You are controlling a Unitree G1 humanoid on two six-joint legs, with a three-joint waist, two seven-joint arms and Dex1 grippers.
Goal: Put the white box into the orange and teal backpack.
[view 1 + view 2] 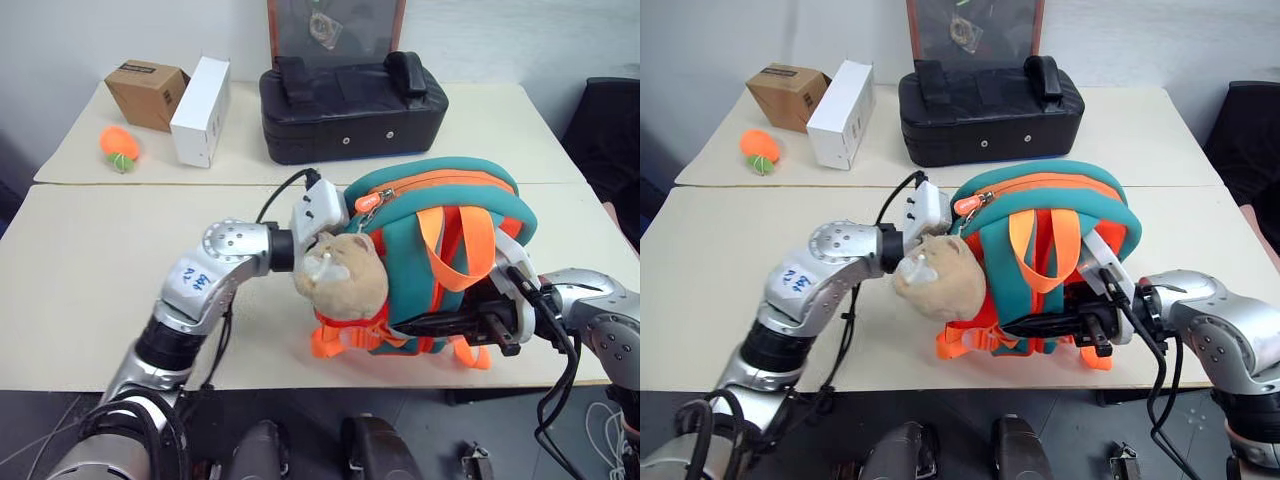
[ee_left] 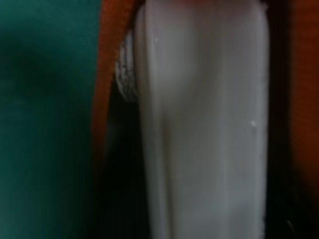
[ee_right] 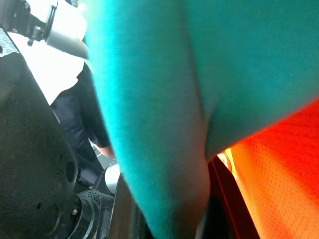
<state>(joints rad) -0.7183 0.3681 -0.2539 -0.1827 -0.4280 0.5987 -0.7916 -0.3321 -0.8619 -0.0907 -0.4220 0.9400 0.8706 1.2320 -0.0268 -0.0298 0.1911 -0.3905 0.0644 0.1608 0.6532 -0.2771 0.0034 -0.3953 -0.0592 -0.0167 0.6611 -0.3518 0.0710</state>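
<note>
- Still outside the backpack: the white box (image 2: 202, 124) is showing in both head views, standing on the far table at the upper left.
- Sitting in the centre of both head views, the orange and teal backpack (image 1: 440, 250) is propped on the near table (image 1: 80, 290), straps facing the camera, with its tan plush keychain (image 1: 342, 278) hanging at the left side of the bag.
- Reaching in from the lower left of the frame, the left gripper (image 1: 322, 232) is disappearing behind the plush toy at the bag's mouth; its fingers are hidden, but they are not clamped on the box, which is still standing on the table.
- Bracing from the lower right of the frame, the right gripper (image 1: 495, 322) is pinched together on the backpack's lower edge, steadying the bag.
- Judging progress: insertion has not started; picking up the box, putting it in and letting go is looking like what remains.
- Standing untouched at the upper left of the frame: the white box (image 1: 200, 110), a brown cardboard box (image 1: 146, 93) and an orange toy (image 1: 118, 145); a black padded bag (image 1: 350, 108) is resting at upper centre.
</note>
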